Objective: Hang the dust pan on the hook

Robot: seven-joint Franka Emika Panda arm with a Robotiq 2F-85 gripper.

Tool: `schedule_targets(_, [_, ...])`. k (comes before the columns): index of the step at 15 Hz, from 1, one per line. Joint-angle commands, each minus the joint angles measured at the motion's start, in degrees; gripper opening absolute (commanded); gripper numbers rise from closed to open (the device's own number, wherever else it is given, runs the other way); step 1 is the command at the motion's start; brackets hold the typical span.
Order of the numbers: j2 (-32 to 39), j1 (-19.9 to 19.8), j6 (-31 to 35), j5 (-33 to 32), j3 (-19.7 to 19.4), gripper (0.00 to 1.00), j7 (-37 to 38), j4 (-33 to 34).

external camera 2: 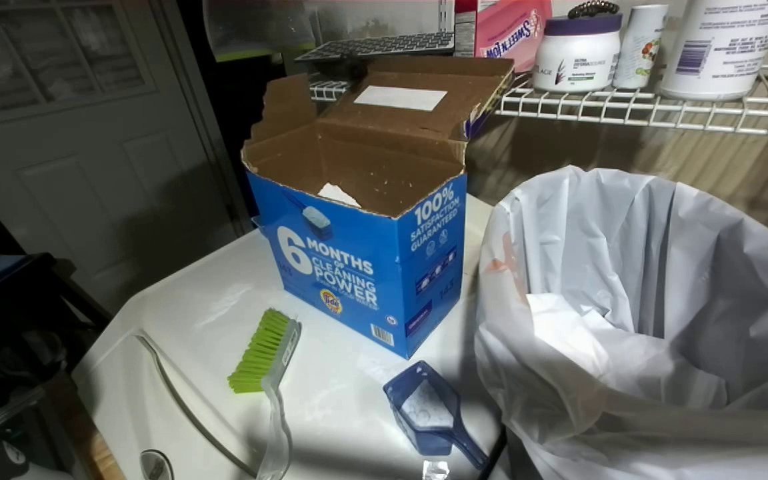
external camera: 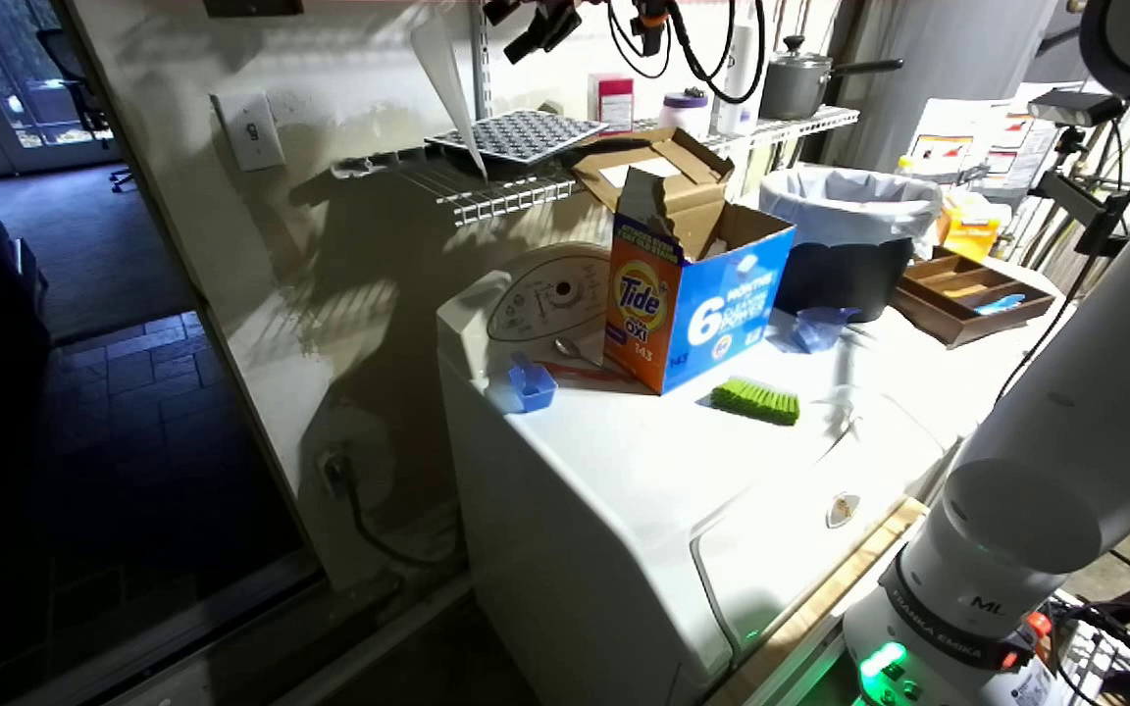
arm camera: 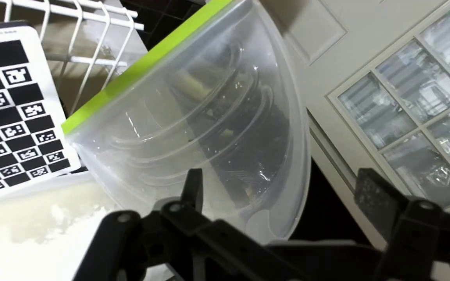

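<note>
Fingers (arm camera: pixel 379 203) spread near the dust pan (arm camera: pixel 209 117), whose ribs only the wrist view shows; in an exterior view it appears edge-on by the wire shelf (external camera: pixel 516 202). An opened box (external camera 2: pixel 344 260) occupies the worktop (external camera: pixel 614 461).

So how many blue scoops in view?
2: one scoop by the dial panel, another scoop beside the bin. Others could be hidden behind the box; the blue piece in the tray is too small to tell.

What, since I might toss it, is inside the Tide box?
Inside the box, a jagged white piece shows against brown inner walls. The near walls hide the bottom, so anything lying there can't be seen.
</note>
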Motion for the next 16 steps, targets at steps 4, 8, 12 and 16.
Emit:
schedule_targets(4, [-6.70, 1.03, 6.93, -9.36, 0.83, 1.00, -0.28, -4.02])
schedule_targets(8, [-9.51, 1.76, 9.43, -14.27, 0.76, 1.00, -0.96, -5.05])
schedule_targets(12, [-12.26, 2.84, 12.30, -16.48, 0.44, 1.00, -1.92, -6.56])
schedule_targets(16, [-15.15, 3.59, 15.13, -19.14, 0.20, 1.00, -0.98, -8.71])
